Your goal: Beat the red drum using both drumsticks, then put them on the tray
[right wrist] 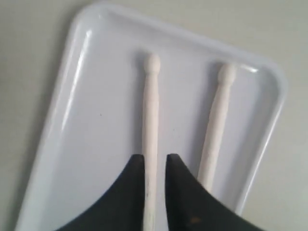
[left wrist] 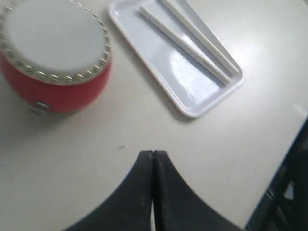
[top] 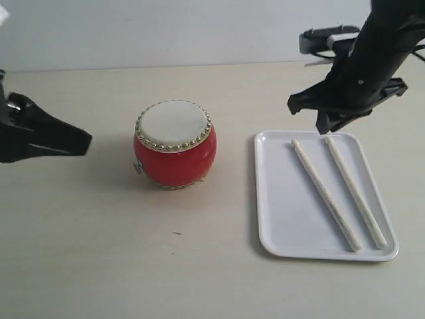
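The red drum (top: 174,143) (left wrist: 53,53) stands upright on the table, left of the white tray (top: 279,199) (left wrist: 178,77) (right wrist: 96,120). Both drumsticks lie side by side on the tray, the left one (top: 325,194) (right wrist: 150,106) and the right one (top: 355,193) (right wrist: 219,110); the left wrist view shows them too (left wrist: 183,45). My right gripper (top: 305,114) (right wrist: 155,161) hovers over the tray's far end, narrowly open, with one stick showing through the gap below it. My left gripper (top: 86,143) (left wrist: 153,154) is shut and empty, left of the drum.
The pale tabletop (top: 99,252) spreads around the drum and tray. A dark frame edge (left wrist: 288,192) shows at the side of the left wrist view.
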Available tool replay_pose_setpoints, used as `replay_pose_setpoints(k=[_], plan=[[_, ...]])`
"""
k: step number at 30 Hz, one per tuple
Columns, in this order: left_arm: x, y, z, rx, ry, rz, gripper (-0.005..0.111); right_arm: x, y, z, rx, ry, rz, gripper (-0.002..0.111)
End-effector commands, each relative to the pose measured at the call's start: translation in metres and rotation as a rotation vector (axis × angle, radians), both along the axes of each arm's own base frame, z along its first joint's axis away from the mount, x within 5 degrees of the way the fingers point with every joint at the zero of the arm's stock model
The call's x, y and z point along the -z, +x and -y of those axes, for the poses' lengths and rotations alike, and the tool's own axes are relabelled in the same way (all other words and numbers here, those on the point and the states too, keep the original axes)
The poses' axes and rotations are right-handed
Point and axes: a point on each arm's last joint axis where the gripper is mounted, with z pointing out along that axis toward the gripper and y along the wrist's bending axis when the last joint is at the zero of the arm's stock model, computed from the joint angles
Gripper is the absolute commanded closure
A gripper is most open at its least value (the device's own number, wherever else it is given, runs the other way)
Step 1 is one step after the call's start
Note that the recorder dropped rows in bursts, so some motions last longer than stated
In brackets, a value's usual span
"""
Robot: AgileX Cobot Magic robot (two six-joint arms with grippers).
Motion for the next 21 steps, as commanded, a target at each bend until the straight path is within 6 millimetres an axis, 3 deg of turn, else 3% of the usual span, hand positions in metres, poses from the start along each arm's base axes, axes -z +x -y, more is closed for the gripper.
replay_pose_setpoints(k=[1, 4, 5, 8, 10, 12, 15, 21], plan=[[-0.032, -0.034, -0.032, -0.243, -0.075, 0.222, 0.107, -0.045, -0.051, 0.013, 0.007, 0.086, 0.25, 0.108], [-0.04, -0.064, -0.046, -0.332, -0.091, 0.352, 0.107, -0.057, -0.082, 0.023, 0.01, 0.113, 0.35, 0.108], [-0.036, -0.076, -0.051, -0.374, -0.1, 0.388, 0.107, -0.066, -0.102, 0.029, 0.013, 0.135, 0.429, 0.108], [-0.031, -0.092, -0.06, -0.477, -0.164, 0.501, 0.107, -0.074, -0.128, 0.037, 0.016, 0.162, 0.525, 0.108], [-0.033, -0.092, -0.075, -0.705, -0.336, 0.63, 0.107, -0.081, -0.147, 0.043, 0.018, 0.186, 0.619, 0.108], [-0.035, -0.094, -0.08, -0.763, -0.368, 0.691, 0.107, -0.087, -0.156, 0.046, 0.018, 0.2, 0.665, 0.108], [-0.035, -0.097, -0.079, -0.717, -0.307, 0.728, 0.107, -0.093, -0.166, 0.048, 0.018, 0.209, 0.682, 0.108], [-0.028, -0.099, -0.073, -0.637, -0.271, 0.669, 0.107, -0.103, -0.177, 0.052, 0.018, 0.225, 0.737, 0.108]])
